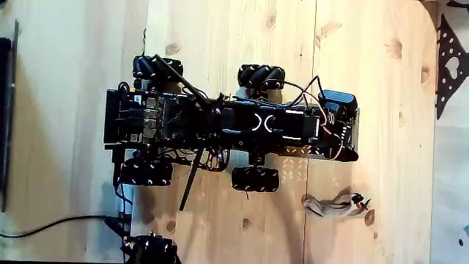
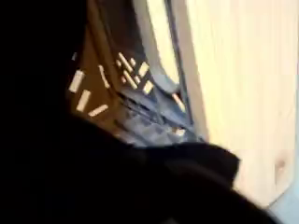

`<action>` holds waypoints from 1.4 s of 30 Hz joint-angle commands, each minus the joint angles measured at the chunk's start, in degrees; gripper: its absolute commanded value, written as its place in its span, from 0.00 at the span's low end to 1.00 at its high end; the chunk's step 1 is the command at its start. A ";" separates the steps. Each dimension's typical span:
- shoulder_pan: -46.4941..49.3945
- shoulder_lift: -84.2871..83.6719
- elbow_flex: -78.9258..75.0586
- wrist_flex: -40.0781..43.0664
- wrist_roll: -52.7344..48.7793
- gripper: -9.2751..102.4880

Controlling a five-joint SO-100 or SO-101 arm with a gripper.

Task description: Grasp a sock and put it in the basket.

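Observation:
The sock (image 1: 333, 205), whitish-grey with a dark and pinkish end, lies on the wooden surface below the right end of the wheeled robot (image 1: 220, 125) in the fixed view. The arm lies folded along the robot's top, its dark gripper end (image 1: 337, 104) at the right, over the basket (image 1: 353, 136) mounted there. The jaws are shut. In the wrist view the basket's dark perforated wall (image 2: 131, 79) and greyish rim (image 2: 161, 47) fill the upper middle, very near. A dark blurred mass covers the left and bottom.
In the fixed view, black cables (image 1: 58, 220) run along the lower left to a dark wheeled part (image 1: 150, 249) at the bottom edge. A dark patterned object (image 1: 451, 66) sits at the right edge. Light wood lies right of the sock.

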 commanded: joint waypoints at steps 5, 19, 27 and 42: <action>0.09 0.44 0.88 7.91 0.53 0.09; 0.26 0.44 0.88 7.91 0.53 0.09; 0.62 0.44 0.88 5.89 0.53 0.09; -4.22 -12.92 -24.43 -13.27 19.16 0.09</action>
